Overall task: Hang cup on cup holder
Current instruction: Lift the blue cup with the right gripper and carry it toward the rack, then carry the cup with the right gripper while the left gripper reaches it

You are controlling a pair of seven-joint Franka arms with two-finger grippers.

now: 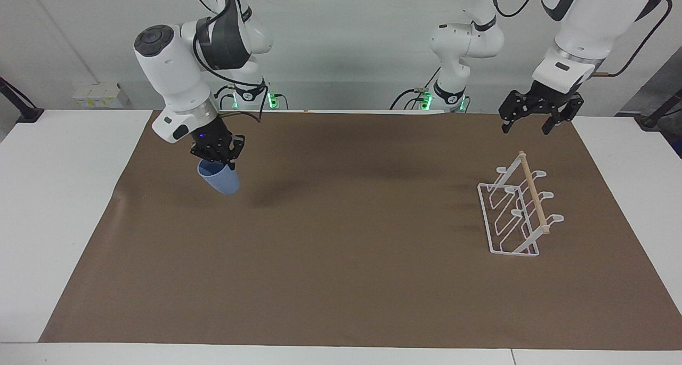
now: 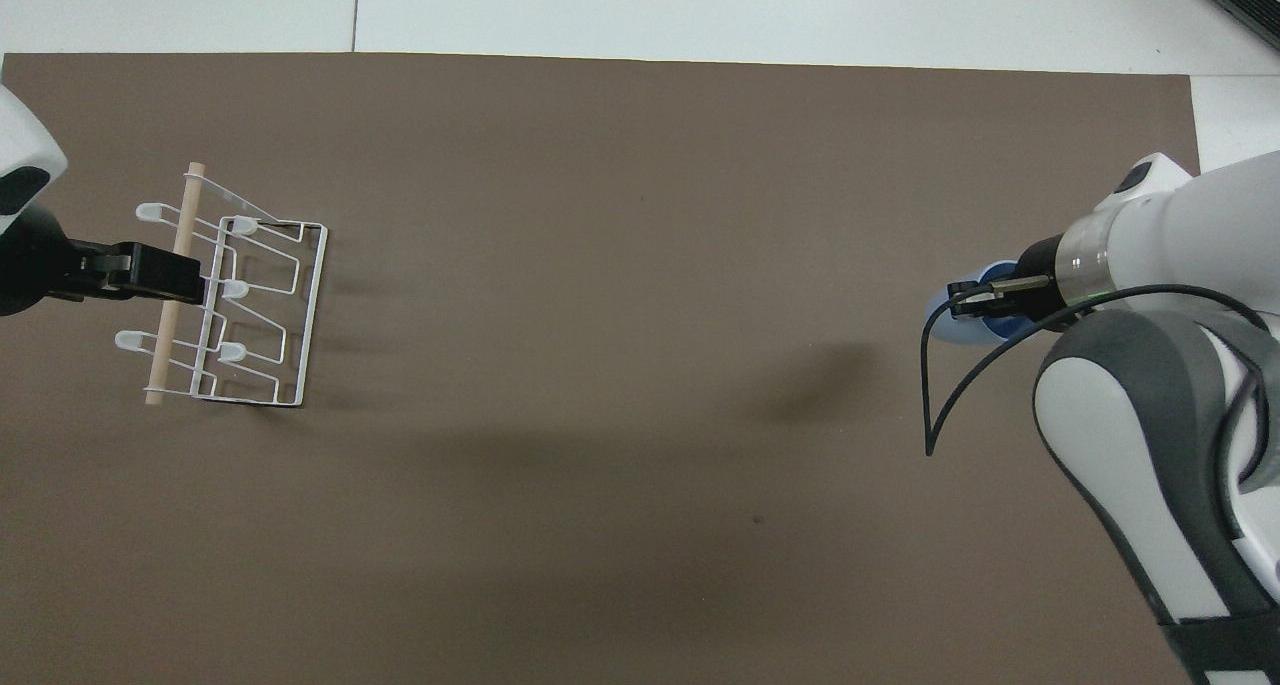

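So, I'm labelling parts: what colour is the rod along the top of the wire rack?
Pale wood rod, on the white wire rack; clearest in the facing view.

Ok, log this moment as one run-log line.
stage: cup lifted | right gripper: shut on cup, tilted, above the mat | left gripper: open, waiting above cup holder | cup holder: no cup on it
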